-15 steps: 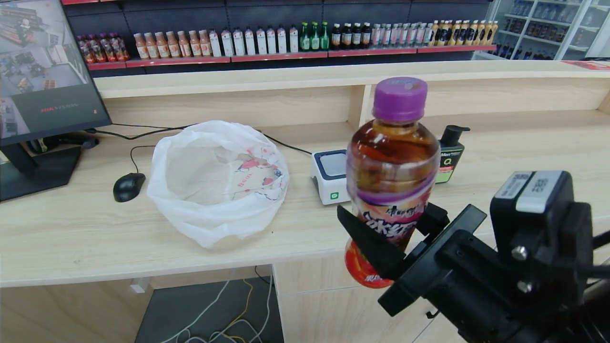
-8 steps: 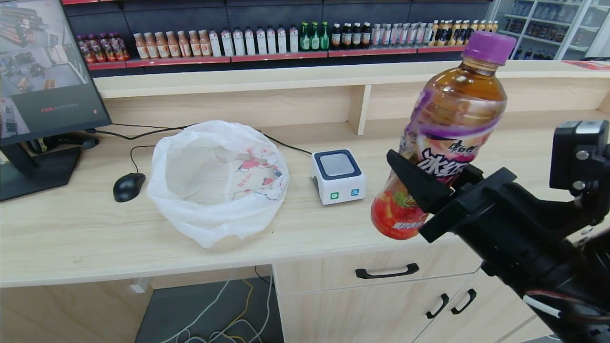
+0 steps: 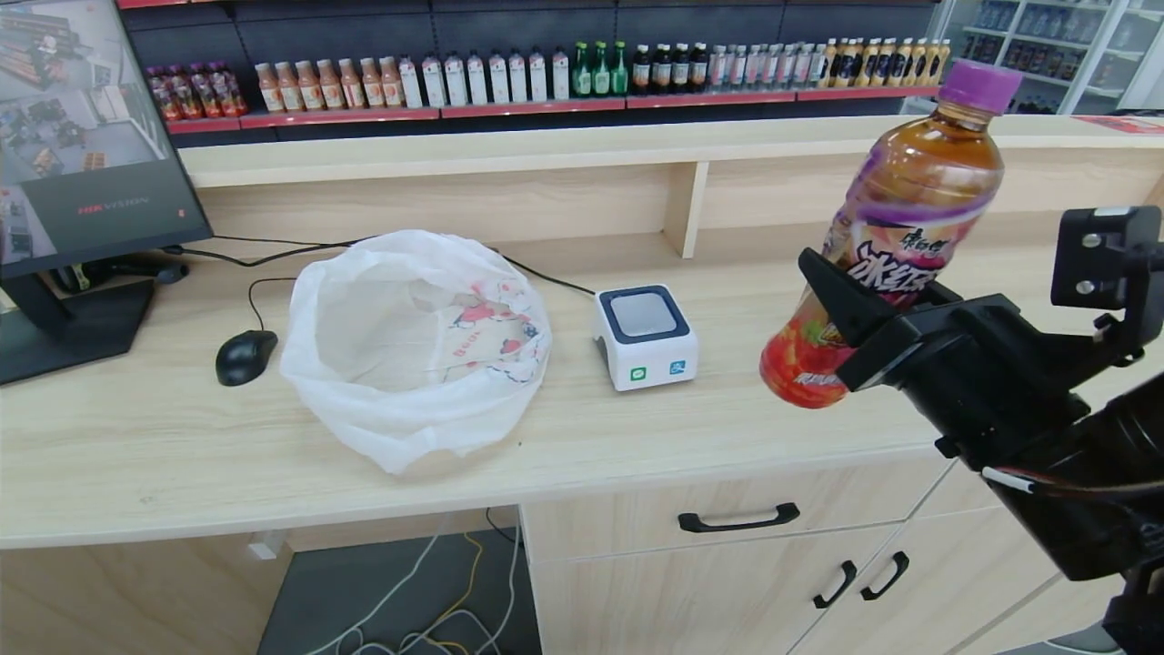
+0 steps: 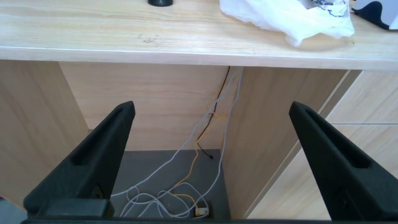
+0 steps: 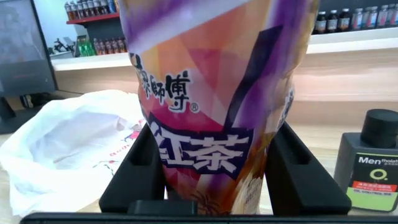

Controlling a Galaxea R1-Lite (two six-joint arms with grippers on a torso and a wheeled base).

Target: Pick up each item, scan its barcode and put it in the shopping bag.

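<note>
Nearest, the left gripper [image 4: 211, 115] hung just short of and slightly above the front edge of the pale wood-grain counter [image 3: 182, 455], its jaws spread wide on nothing, facing loose cables under the desk. To the robot's right, the right gripper [image 3: 859, 296] was clamped on the lower label of the amber tea bottle with purple cap and purple-and-orange wrap [image 3: 909, 200]. The bottle was held in the air above the counter's right part, tilted with the cap leaning up and to the right.

On the counter stood the small white box scanner with a dark top window [image 3: 646, 337]. Just beside it on the left lay the crumpled white plastic shopping bag [image 3: 414, 346], mouth open upward. A black computer mouse [image 3: 245, 357] lay left of the bag. A black pump bottle with a green label [image 5: 372, 165] stood beyond the held bottle, and a dark monitor [image 3: 82, 136] stood at far left.

Step in hand, as judged: the bottle was picked up and not yet bagged, well apart from the scanner; no barcode was discernible. The next move would call for turning the label's barcode toward the dark window, then carrying the bottle left over the bag's mouth.

One second before, the bottle stood upright in front of the scanner, hiding its right part. It had since swung right and upward and tilted, leaving the scanner uncovered. Bag, scanner and mouse were unmoved.
</note>
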